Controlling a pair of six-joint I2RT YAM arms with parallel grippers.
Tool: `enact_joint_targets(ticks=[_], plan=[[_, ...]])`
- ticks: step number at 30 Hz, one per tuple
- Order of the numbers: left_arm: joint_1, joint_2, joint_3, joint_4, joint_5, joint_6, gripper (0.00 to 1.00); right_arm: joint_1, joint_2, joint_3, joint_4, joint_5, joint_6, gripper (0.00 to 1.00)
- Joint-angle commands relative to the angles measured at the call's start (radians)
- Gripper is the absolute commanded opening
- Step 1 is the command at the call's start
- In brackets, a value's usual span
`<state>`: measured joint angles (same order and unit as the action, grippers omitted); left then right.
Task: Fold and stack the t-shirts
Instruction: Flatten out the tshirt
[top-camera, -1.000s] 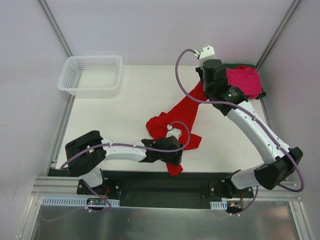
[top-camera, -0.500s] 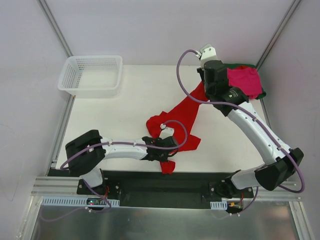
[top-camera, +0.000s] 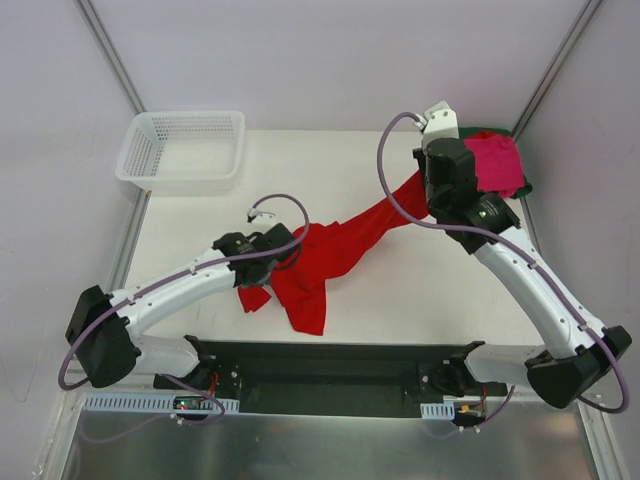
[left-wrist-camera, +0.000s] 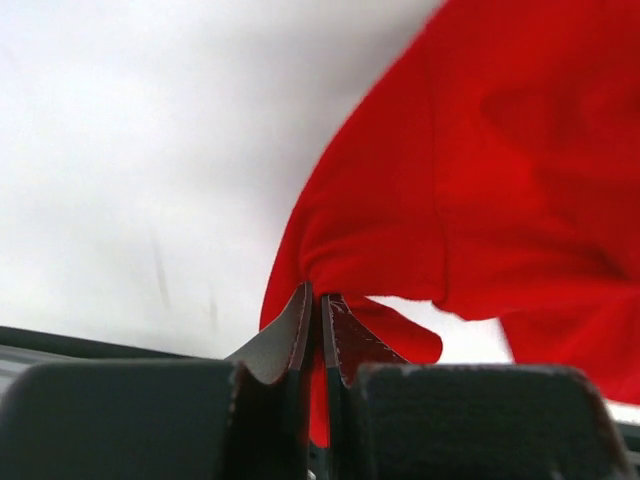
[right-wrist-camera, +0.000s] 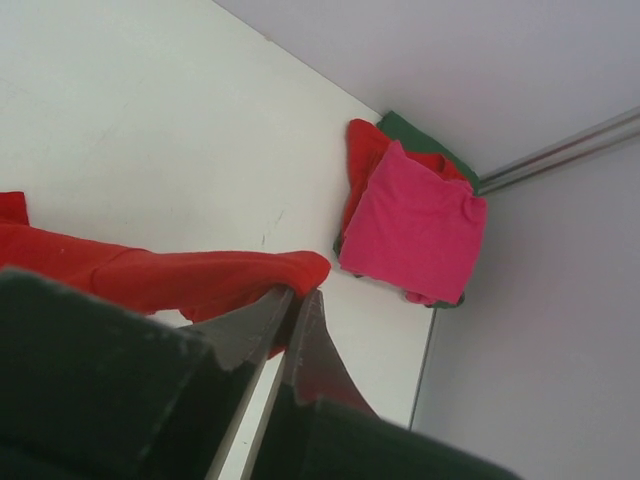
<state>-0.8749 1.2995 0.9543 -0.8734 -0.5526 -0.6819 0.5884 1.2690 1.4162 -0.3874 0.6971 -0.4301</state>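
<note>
A bright red t-shirt (top-camera: 340, 250) hangs stretched between my two grippers above the white table (top-camera: 300, 170). My left gripper (top-camera: 283, 252) is shut on its left end, and loose cloth droops below it. In the left wrist view the fingers (left-wrist-camera: 300, 330) pinch a fold of the red t-shirt (left-wrist-camera: 480, 160). My right gripper (top-camera: 424, 186) is shut on the far right end, seen pinched in the right wrist view (right-wrist-camera: 297, 293). A folded stack sits in the far right corner: magenta t-shirt (right-wrist-camera: 415, 225) on top, a red one (right-wrist-camera: 362, 150) under it, dark green (right-wrist-camera: 405, 128) at the bottom.
A white mesh basket (top-camera: 185, 148) stands at the table's far left corner with nothing visible in it. Metal frame rails run along both sides, and a black base plate (top-camera: 330, 365) lies at the near edge.
My left gripper shut on the shirt's near part and carried it up, left and away from the near edge. The right gripper shifted slightly right. The shirt is now pulled out long.
</note>
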Motion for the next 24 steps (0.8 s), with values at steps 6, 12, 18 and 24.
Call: enact_joint_targets(ticks=[6, 12, 18, 24], plan=[[0.191, 0.014, 0.162, -0.038, -0.152, 0.293, 0.00, 0.008, -0.215, -0.054, -0.070, 0.051, 0.071, 0.01], [0.287, 0.006, 0.225, 0.020, -0.136, 0.401, 0.00, 0.008, -0.299, -0.054, -0.096, 0.122, 0.031, 0.01], [0.390, 0.047, 0.328, 0.105, -0.089, 0.525, 0.00, 0.010, -0.393, -0.014, -0.208, 0.090, 0.082, 0.01], [0.482, 0.135, 0.504, 0.151, -0.035, 0.617, 0.00, 0.010, -0.483, -0.020, -0.258, 0.067, 0.091, 0.01]])
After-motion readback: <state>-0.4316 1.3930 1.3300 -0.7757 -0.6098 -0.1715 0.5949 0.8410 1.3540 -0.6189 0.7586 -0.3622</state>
